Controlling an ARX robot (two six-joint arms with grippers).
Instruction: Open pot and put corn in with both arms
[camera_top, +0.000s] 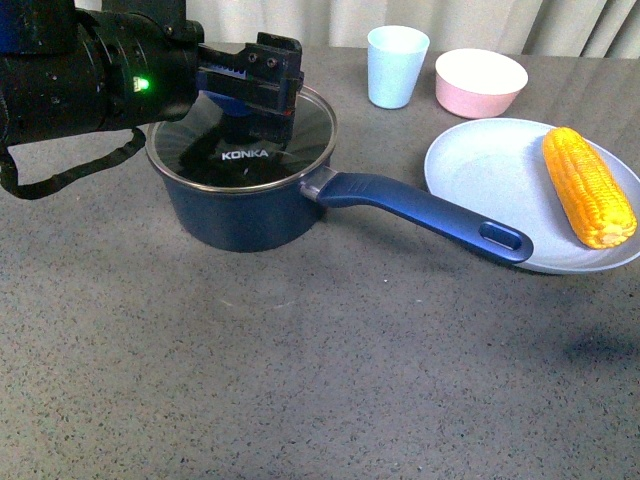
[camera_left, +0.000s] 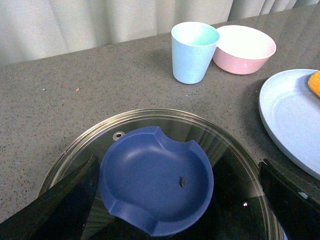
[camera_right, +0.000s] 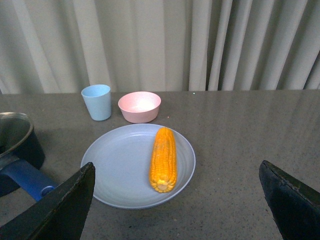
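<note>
Pot (camera_top: 235, 215) sits left of centre on the grey surface (camera_top: 300, 380), glass lid (camera_top: 215, 160) on and closed, long handle pointing right toward the plate (camera_top: 490, 180). Left pincer (camera_top: 250, 105) is down over the lid. In the left wrist view its fingers (camera_left: 65, 205) are spread wide with the blue knob (camera_left: 157, 180) between them. One finger is just beside the knob and the other stands clear, so nothing is gripped. Corn (camera_top: 588, 185) lies flat on the right part of the pale blue plate, right of the pot and apart from it. The handle tip is just at the plate's near edge. Cup (camera_top: 397, 65) and pink bowl (camera_top: 480, 80) stand side by side behind the plate. Right pincer (camera_right: 176, 200) is out of the front view. Its wrist view shows the jaws wide and empty, above the surface, facing the plate and corn.
</note>
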